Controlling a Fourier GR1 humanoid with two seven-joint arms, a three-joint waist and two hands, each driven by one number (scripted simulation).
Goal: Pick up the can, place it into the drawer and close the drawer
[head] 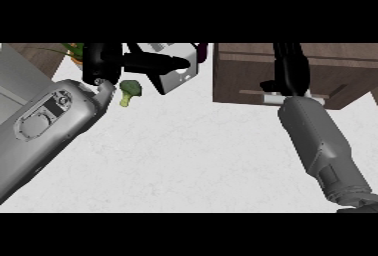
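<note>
Nearest, at 5 o'clock, the grey right forearm (325, 150), entering from the lower edge and slanting up toward 1 o'clock. Opposite, at 8 o'clock, the broad grey left forearm (44, 125), angled up toward 11 o'clock over the pale speckled counter (184, 160).

Farther out, at 1 o'clock, the black right hand (290, 75) set against the front face of the brown wooden drawer (244, 70), directly above the pale bar handle (275, 98). Cannot tell how far its fingers are curled, nor whether anything is gripped: too dark against the wood.

At 11 o'clock, the black left hand (103, 62), spread and relaxed, one finger stretched out toward 12 o'clock, nothing in its grasp. Just beside it, toward the centre, a small green broccoli floret (130, 90) lying on the counter. Beyond that, at 12 o'clock, a tilted white box-like object (181, 75), partly behind the outstretched finger. Farthest, at 11 o'clock by the upper edge, green leaves over an orange pot (75, 56).

No telling where the can sits; cannot tell either whether the drawer stands open or closed.
</note>
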